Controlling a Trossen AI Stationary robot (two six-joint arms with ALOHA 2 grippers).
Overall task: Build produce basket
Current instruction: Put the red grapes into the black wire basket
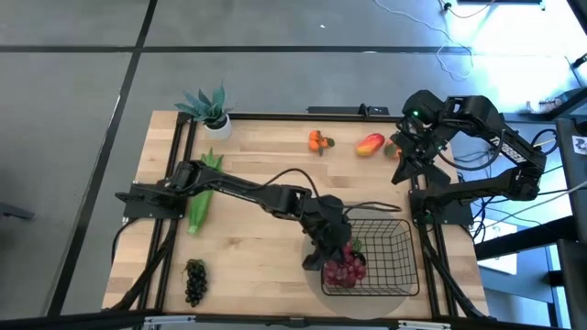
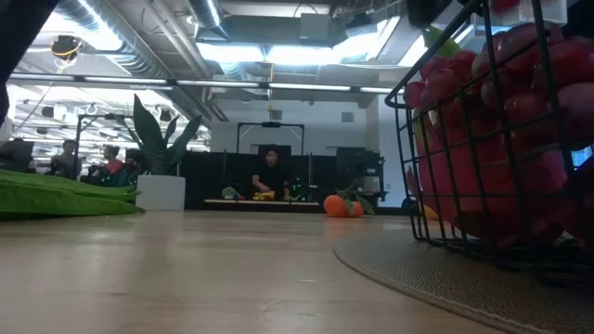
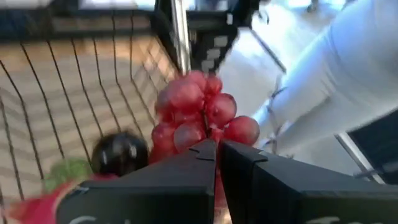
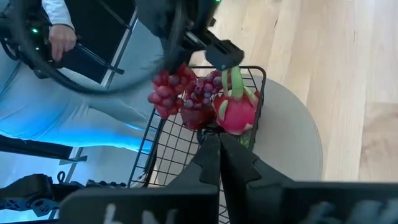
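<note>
Reaching across the wooden surface (image 1: 266,238), the left claw (image 1: 337,259) hangs over the basket (image 1: 390,261) at the near right, fingers pinched together on the stem of a red grape bunch (image 3: 199,115). A pink dragon fruit (image 4: 237,111) lies in the basket, which rests on a round grey mat (image 2: 436,278). Well apart on the surface lie a green leafy stalk (image 1: 204,194), dark grapes (image 1: 194,280), tangerines (image 1: 318,140) and a mango (image 1: 370,144). A potted plant (image 1: 210,108) stands at the far left. The right claw (image 1: 404,158) hovers at the far right, fingers together and empty. Beyond the surface, a person (image 2: 270,174) sits at a desk in a ceiling-lit room.
</note>
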